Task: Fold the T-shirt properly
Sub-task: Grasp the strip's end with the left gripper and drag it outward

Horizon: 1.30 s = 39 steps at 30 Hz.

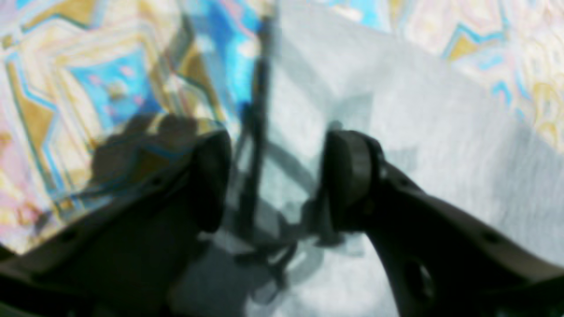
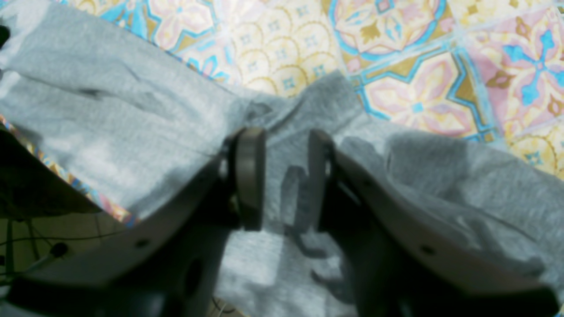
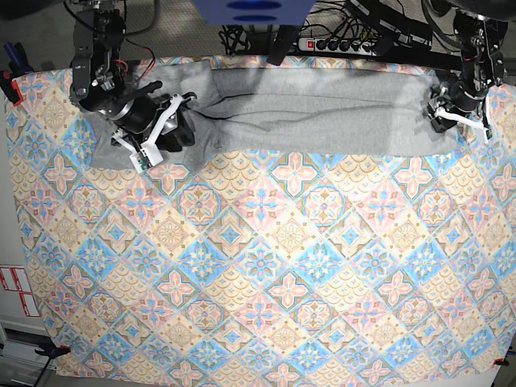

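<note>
Black left gripper [image 1: 275, 176] fills the lower frame of the left wrist view, jaws parted over the light heather-grey knit T-shirt [image 1: 418, 145], pastel patterned tablecloth [image 1: 88, 79] at upper left. Right wrist view: the right gripper [image 2: 282, 176] stands open above rumpled grey cloth. Base view: the shirt lies as a long band along the top, a black power strip [image 3: 355, 39] beyond it; no lettering shows.

the left gripper [image 1: 275, 176] hangs with jaws apart over the grey t-shirt [image 1: 418, 132], patterned tablecloth [image 1: 66, 88] showing on both sides.
</note>
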Tool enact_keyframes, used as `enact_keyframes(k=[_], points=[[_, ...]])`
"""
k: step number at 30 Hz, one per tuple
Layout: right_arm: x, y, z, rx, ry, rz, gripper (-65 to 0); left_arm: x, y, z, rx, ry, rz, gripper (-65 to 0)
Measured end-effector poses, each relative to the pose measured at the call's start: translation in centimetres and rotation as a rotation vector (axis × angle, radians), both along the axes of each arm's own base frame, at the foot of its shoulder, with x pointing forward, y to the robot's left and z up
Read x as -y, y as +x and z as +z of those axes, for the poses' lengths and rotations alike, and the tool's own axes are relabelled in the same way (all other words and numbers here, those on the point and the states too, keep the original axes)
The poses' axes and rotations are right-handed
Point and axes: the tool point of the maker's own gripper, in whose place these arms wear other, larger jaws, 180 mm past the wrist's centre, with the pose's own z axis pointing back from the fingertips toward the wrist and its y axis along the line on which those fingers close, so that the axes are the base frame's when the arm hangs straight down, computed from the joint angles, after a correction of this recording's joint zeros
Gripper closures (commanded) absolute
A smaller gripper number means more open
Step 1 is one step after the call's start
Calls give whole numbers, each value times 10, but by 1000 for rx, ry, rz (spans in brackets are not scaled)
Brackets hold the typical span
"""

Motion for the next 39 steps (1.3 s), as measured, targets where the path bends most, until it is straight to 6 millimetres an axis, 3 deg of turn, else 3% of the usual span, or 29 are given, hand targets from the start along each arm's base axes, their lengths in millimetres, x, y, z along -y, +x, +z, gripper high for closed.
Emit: enact_keyframes(k=[7, 13, 19, 21, 24, 30, 36, 39], points=[[0, 0, 0, 1, -1, 1, -165, -1, 2, -4, 4, 3, 3, -347], [0, 0, 0, 0, -1, 1, -165, 29, 5, -12, -1, -24, -125, -107], [0, 0, 0, 0, -1, 1, -165, 60, 8, -14, 38, -106, -226, -73], [0, 0, 0, 1, 0, 1, -165, 61, 9, -13, 44, -109, -225, -10], [0, 0, 0, 1, 0, 0, -165, 52, 11, -9, 47, -112, -199, 0], [1, 0, 0, 0, -5, 2, -165, 29, 37, 7, 120, -115, -74, 0], [0, 0, 0, 1, -1, 1, -165, -5, 69, 40, 196, -33, -86, 0], [0, 0, 1, 2, 0, 2, -165, -4, 68, 43, 190, -26, -99, 0]])
